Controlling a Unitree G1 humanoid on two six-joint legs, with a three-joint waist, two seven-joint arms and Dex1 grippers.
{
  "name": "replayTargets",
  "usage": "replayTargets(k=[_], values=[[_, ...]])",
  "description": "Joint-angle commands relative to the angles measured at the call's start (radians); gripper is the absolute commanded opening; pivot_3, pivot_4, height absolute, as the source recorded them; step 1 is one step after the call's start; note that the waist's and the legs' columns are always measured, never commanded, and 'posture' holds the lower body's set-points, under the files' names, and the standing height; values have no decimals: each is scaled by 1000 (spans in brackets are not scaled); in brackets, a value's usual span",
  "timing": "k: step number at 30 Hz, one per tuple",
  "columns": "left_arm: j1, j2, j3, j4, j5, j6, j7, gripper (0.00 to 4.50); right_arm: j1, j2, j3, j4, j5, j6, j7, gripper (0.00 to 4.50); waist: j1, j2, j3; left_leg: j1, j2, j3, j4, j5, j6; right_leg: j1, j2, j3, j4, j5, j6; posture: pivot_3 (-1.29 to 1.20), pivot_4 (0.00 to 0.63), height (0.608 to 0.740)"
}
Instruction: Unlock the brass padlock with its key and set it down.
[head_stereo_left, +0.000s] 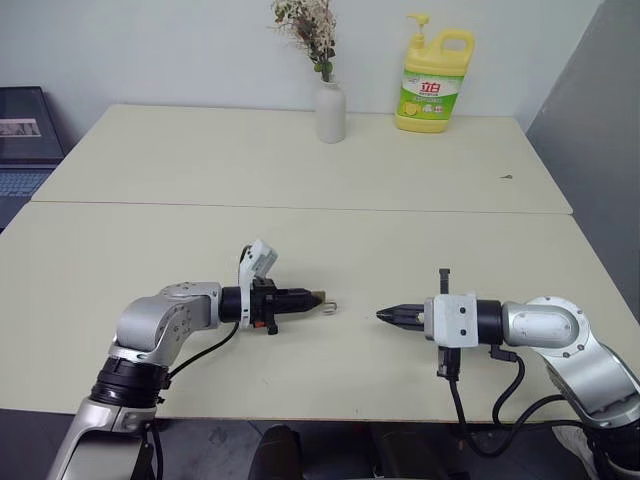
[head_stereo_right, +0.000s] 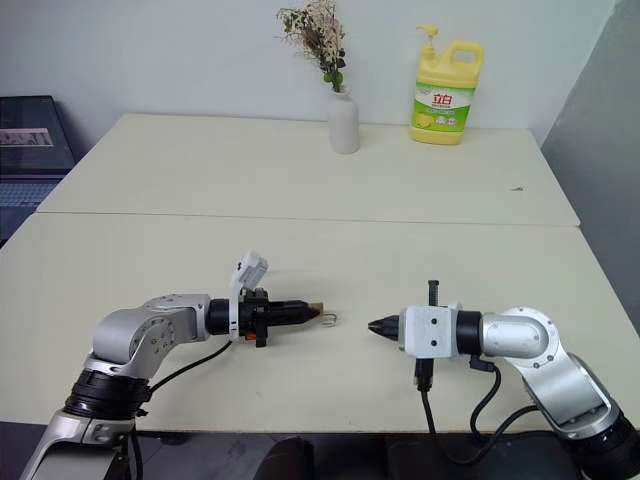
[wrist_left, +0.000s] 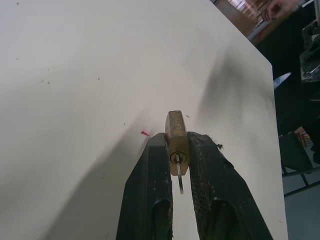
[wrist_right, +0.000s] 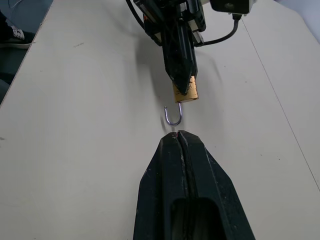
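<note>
My left gripper (head_stereo_left: 305, 297) is shut on the brass padlock (wrist_left: 176, 131), holding it just above the table and pointing it at the right gripper. Its thin silver shackle (wrist_right: 173, 116) sticks out past the fingertips, and one leg looks free of the body. The key (wrist_left: 179, 181) is a thin silvery blade sitting in the keyhole between the left fingers (wrist_left: 152, 170). My right gripper (head_stereo_left: 383, 316) is shut and empty. It faces the padlock (head_stereo_left: 318, 297), and its tip (wrist_right: 177, 132) stops just short of the shackle.
Across the seam (head_stereo_left: 300, 207), a white vase with dried flowers (head_stereo_left: 330, 110) and a yellow detergent bottle (head_stereo_left: 434, 85) stand at the back of the far table. A dark screen (head_stereo_left: 25, 140) sits off the left side. The front table edge (head_stereo_left: 330, 418) runs close under both arms.
</note>
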Motion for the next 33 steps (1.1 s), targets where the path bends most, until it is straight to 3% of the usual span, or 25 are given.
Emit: replayTargets(k=[1, 10, 18, 23, 24, 28, 33], values=[[-26, -5, -3, 23, 25, -18, -2, 887, -15, -3, -22, -40, 21, 2, 6, 0, 0, 0, 0, 0, 0, 0, 0, 0, 0, 0, 0, 0, 0, 0, 0, 0, 150, 740], [-57, 3, 19, 76, 53, -43, -15, 3448, -20, -2, -19, -44, 22, 9, 7, 0, 0, 0, 0, 0, 0, 0, 0, 0, 0, 0, 0, 0, 0, 0, 0, 0, 150, 740], [-51, 69, 71, 64, 109, -180, -25, 3448, -15, -3, -17, -50, 24, 19, 10, 0, 0, 0, 0, 0, 0, 0, 0, 0, 0, 0, 0, 0, 0, 0, 0, 0, 150, 740], [11, 159, 120, -49, 146, -327, -65, 3448, 1, -5, -29, -39, 33, 41, 5, 0, 0, 0, 0, 0, 0, 0, 0, 0, 0, 0, 0, 0, -1, 0, 0, 0, 150, 740], [33, 189, 120, -74, 181, -387, -74, 3620, 5, -5, -34, -36, 42, 58, 3, 0, 0, 0, 0, 0, 0, 0, 0, 0, 0, 0, 0, 0, -1, 0, 0, 0, 150, 740], [139, 290, 160, -162, 215, -488, -128, 4500, 13, -13, -41, -33, 94, 136, 18, 851, -1, 0, 0, 0, 1, 1, -1, 0, 0, 0, 0, 0, -1, 0, 0, 0, 150, 740], [246, 362, 223, -260, 175, -457, -147, 4500, 9, -72, -40, -50, 165, 228, 95, 2588, 0, 1, 0, 0, 1, 2, -1, 0, 0, 0, -1, 0, -1, -1, 0, 0, 150, 740]])
